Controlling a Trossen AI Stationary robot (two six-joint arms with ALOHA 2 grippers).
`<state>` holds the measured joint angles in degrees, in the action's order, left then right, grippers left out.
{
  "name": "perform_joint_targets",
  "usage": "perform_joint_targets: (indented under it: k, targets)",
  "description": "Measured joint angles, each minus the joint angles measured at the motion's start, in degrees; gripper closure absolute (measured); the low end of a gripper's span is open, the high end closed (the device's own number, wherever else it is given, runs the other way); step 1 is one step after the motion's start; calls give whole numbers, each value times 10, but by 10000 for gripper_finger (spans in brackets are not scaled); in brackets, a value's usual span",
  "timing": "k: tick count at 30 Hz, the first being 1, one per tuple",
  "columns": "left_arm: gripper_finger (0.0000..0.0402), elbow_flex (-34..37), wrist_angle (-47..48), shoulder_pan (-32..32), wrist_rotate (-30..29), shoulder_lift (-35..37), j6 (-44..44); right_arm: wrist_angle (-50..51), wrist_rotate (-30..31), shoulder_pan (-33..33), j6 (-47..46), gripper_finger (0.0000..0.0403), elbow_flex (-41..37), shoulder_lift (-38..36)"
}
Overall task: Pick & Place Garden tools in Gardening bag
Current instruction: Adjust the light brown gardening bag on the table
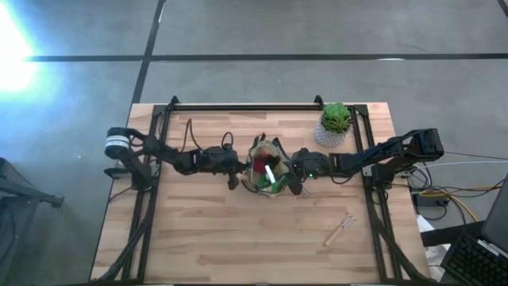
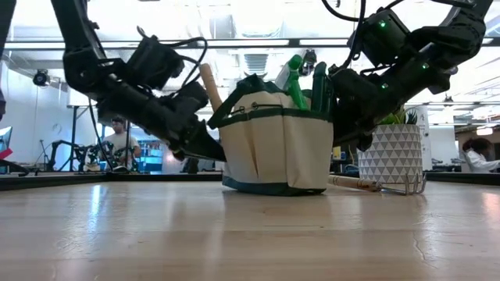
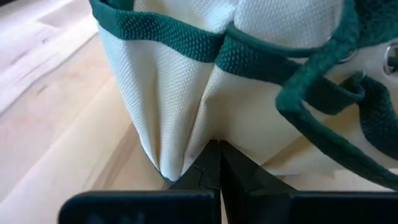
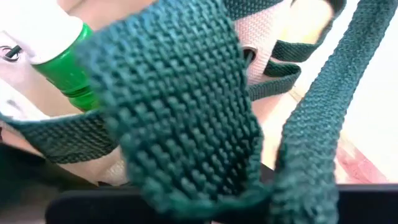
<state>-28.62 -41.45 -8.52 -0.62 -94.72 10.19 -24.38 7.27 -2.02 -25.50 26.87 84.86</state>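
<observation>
The wooden surface (image 1: 238,238) carries the gardening bag (image 2: 273,148) at its middle. The left claw (image 3: 214,168) is shut empty against the bag's fabric low on one side; the right claw (image 1: 295,184), closed, holds a green handle strap (image 4: 186,112). A fork (image 1: 340,229) lies well apart.

The gardening bag (image 1: 265,164) stands on the tabletop (image 1: 238,238) between the left pincer (image 1: 233,168) and the right pincer (image 1: 294,176), touching both. A fork (image 1: 339,229) lies well apart from the right pincer, and the potted plant (image 1: 334,124) stands behind it
</observation>
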Motion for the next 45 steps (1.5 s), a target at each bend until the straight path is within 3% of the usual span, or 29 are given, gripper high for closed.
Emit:
perform_joint_targets:
  k: [22,45]
  targets:
    - [401,-12,14,-40,10,-9,3,1,-18,5,-2,395,0,0]
    - [400,-14,14,-40,23,-8,5,-56,4,114,-62,395,1,9]
